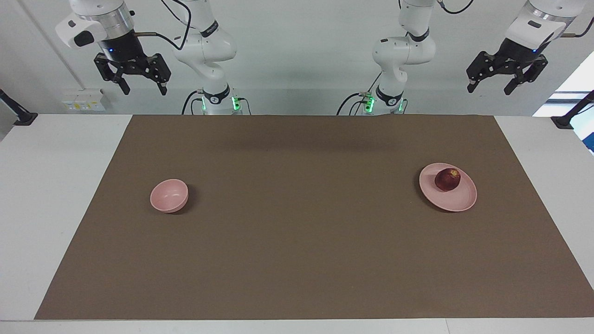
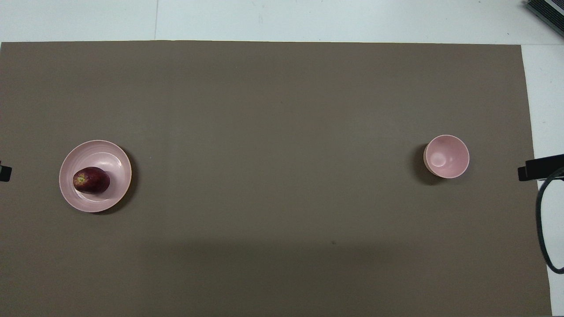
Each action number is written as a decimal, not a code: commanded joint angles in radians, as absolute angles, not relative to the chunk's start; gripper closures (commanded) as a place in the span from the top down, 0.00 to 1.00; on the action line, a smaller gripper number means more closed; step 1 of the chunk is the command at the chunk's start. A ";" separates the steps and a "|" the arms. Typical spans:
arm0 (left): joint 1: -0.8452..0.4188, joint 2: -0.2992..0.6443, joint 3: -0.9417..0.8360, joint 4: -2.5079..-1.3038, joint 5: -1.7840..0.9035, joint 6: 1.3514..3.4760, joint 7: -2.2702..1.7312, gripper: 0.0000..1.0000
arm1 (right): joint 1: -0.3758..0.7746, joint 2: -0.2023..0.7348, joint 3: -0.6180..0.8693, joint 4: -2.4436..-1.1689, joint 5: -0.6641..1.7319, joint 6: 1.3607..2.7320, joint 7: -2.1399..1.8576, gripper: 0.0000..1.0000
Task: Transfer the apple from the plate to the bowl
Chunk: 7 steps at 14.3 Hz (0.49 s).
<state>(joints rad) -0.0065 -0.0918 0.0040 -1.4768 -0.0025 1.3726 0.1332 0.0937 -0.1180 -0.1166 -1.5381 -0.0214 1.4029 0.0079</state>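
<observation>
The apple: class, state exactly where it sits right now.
The apple rests on the plate, toward the left arm's end of the table, on the brown mat, well apart from the bowl.

Two glossy white Franka arms with rounded joints, black cables looping along their links, green lights glowing at their bases; each black two-finger gripper (image 1: pixel 142 87) (image 1: pixel 492 87) carries a small blue light.

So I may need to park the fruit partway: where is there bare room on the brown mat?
The widest free patch is the mat's middle, between the small deep pink bowl and the flat pink plate. Only the plate is occupied, by the dark red apple. Left gripper and right gripper wait raised, open.
</observation>
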 commanded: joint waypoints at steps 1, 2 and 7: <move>0.002 -0.150 0.005 -1.606 -0.017 1.471 0.147 1.00 | 0.072 -0.137 -0.114 -1.562 -0.066 1.407 -0.020 1.00; 0.002 -0.149 0.005 -1.620 -0.018 1.486 0.161 1.00 | 0.078 -0.137 -0.107 -1.562 -0.096 1.413 -0.023 1.00; 0.003 -0.147 0.026 -1.761 -0.018 1.607 0.267 1.00 | 0.080 -0.138 -0.103 -1.563 -0.068 1.405 -0.025 1.00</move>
